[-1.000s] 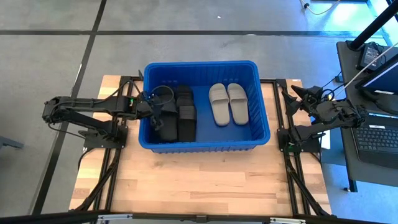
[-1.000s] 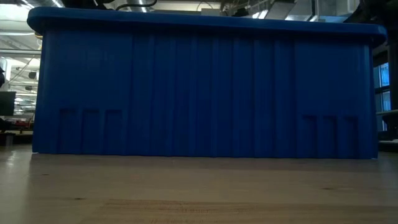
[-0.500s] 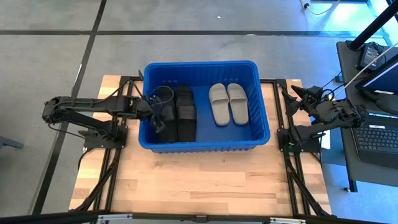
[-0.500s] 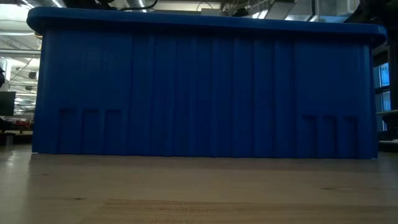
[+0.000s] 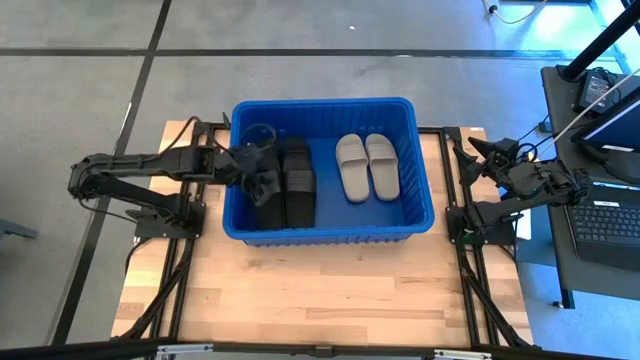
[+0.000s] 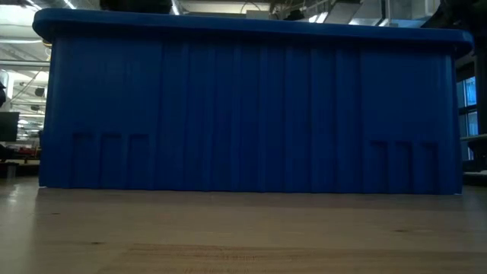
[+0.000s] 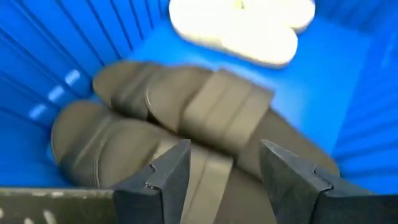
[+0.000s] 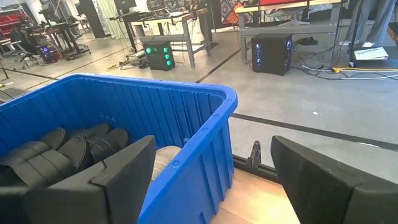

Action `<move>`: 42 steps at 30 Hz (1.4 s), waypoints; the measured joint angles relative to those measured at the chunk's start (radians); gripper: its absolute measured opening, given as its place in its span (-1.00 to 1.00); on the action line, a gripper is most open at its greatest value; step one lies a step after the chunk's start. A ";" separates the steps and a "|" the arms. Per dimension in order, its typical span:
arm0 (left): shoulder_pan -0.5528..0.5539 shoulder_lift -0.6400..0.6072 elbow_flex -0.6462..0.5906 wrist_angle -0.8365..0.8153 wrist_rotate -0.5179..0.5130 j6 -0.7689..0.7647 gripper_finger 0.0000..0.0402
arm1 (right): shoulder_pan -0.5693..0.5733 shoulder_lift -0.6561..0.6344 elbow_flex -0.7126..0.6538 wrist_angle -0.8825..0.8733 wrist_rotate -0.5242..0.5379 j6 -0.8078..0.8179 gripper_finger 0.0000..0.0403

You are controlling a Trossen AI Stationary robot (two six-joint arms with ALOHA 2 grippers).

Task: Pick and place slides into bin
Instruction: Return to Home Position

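The blue bin (image 5: 320, 103) stands at the middle of the wooden table and fills the low view (image 6: 251, 106). Black slides (image 5: 290, 190) lie in its left half, and two light grey slides (image 5: 366, 166) lie side by side toward its right. My left gripper (image 5: 265, 182) hovers open above the black slides (image 7: 205, 112), with nothing between its fingers (image 7: 227, 177). My right gripper (image 5: 470, 160) waits open beyond the bin's right wall, looking at the bin's corner (image 8: 211, 180).
Bare wooden tabletop (image 5: 320, 290) lies between the bin and the near edge. Black frame rails (image 5: 470, 270) run along both sides of the table. A desk with a laptop (image 5: 605, 215) stands to the right, off the table.
My left gripper has risen from the black slide by the bin's left wall and shifted a little toward the far edge. That slide stays lying in the bin.
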 joint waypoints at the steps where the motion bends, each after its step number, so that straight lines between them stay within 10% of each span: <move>1: 0.005 0.000 0.004 0.022 -0.005 0.003 -0.10 | 0.000 0.000 0.000 0.000 0.000 0.000 0.59; 14: 0.036 -0.168 -0.005 0.433 0.003 0.246 -0.10 | 0.000 0.000 0.000 -0.007 0.000 -0.023 0.59; 30: 0.069 -0.730 -0.418 0.509 -0.043 0.285 -0.10 | 0.000 0.000 0.000 -0.014 0.053 -0.051 0.59; 42: 0.137 -0.870 -0.527 0.504 -0.166 0.323 -0.10 | 0.001 0.000 0.000 -0.010 0.374 -0.073 0.59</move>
